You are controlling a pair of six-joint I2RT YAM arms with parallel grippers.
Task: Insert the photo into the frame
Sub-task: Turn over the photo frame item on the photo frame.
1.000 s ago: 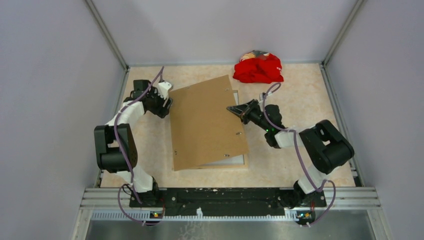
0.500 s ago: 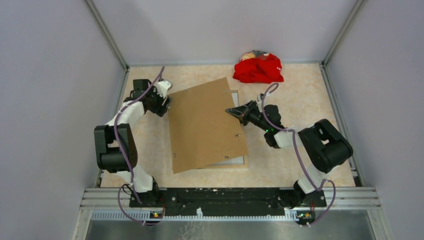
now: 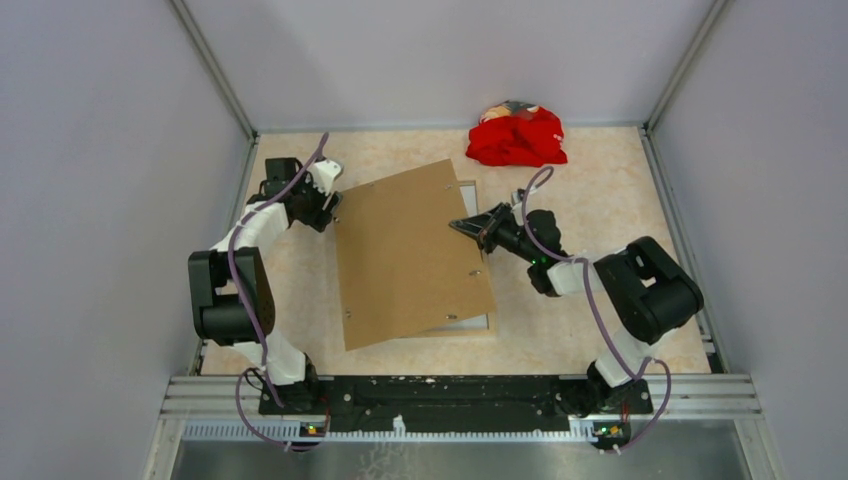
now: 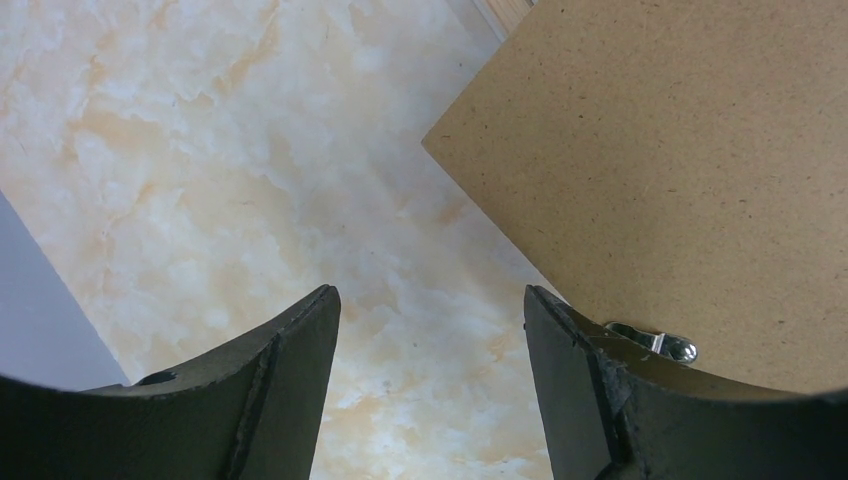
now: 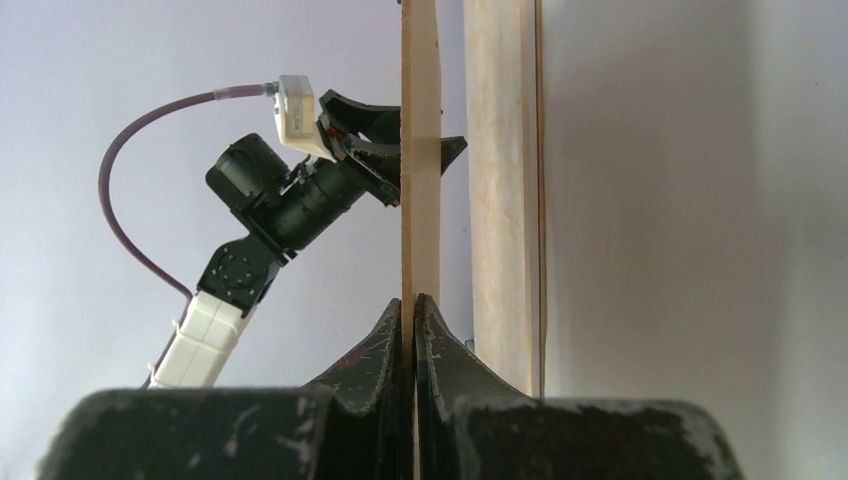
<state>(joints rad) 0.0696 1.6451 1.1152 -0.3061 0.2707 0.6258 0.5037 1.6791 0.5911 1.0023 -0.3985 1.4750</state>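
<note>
Your right gripper [image 3: 462,224] is pinched onto the right edge of the brown backing board [image 3: 410,255]. In its wrist view the board [image 5: 420,150] is edge-on, and the gripper [image 5: 413,300] has both fingers [image 5: 380,345] pressed flat against it with no gap.

Your left gripper [image 3: 328,203] sits at the board's far-left corner with its jaws spread and holding nothing. In the left wrist view only the marble table [image 4: 200,150] shows between the fingers [image 4: 290,360]. The board corner [image 4: 680,170] lies just off to one side, and a small metal clip [image 4: 655,343] on it sits right by the other finger.

The frame [image 3: 475,331] lies flat mid-table under the board. You only get slivers of its light wood rail, at the near-right corner and along the far-right side. The board is skewed over it, not squared to the rails.

Photo: can't pick it out. There's a pale strip just inside the near rail (could be its white back, can't tell).

A red cloth [image 3: 517,138] sits at the far edge of the table [image 3: 610,190], well apart from all of this.
</note>
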